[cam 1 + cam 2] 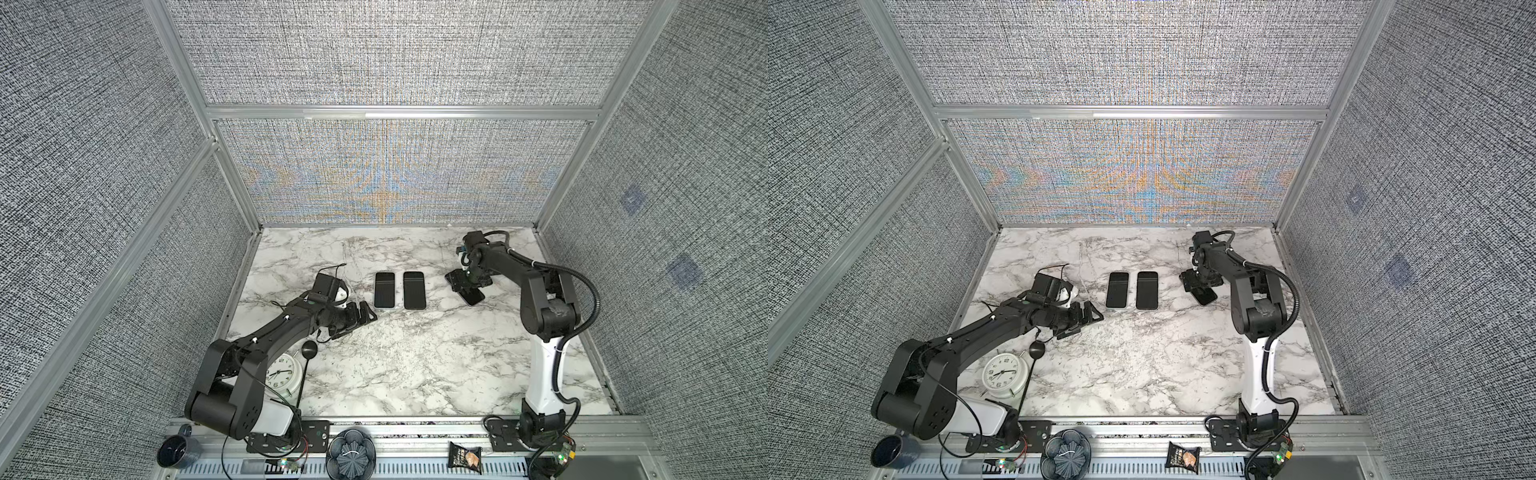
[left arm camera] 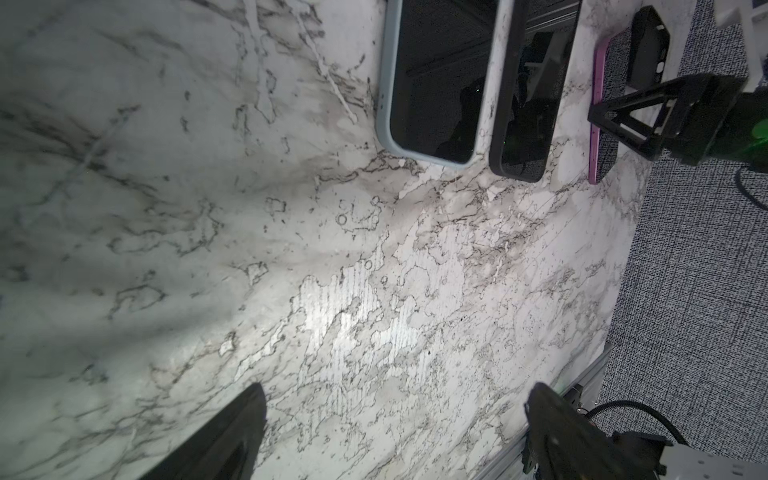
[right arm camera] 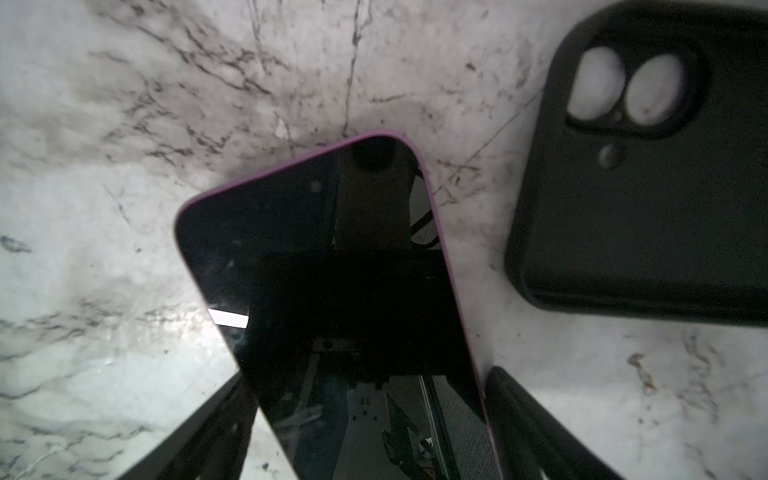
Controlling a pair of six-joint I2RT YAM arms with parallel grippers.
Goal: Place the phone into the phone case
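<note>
Straddling the phone [image 3: 332,257], the right tool [image 3: 372,378] has one finger at each long edge. Whether they press on it, I cannot tell. The phone lies screen up, flat on the desk [image 3: 83,166], purple rim showing, skewed relative to the phone case [image 3: 648,216]. The case lies empty just beside it, not touching, with marble visible through its camera cut-outs. The left tool [image 2: 399,388] is released, nothing between its fingers, near two other phones [image 1: 384,289] mid-desk and well apart from the work.

Risks, as I judge them:
- Thin glossy slab flat on a hard top: the fingers may skate over the edges and close above it, or pinch one corner and swing it.
- Off-centre hold: the far end droops and catches the case lip.
- Nothing pins the case, so an angled push could shove it across the desk instead of seating the phone.
- Which face of the case is up I cannot tell; back up, no insertion works.
- The camera end must meet the cut-outs, or the phone won't seat.
</note>
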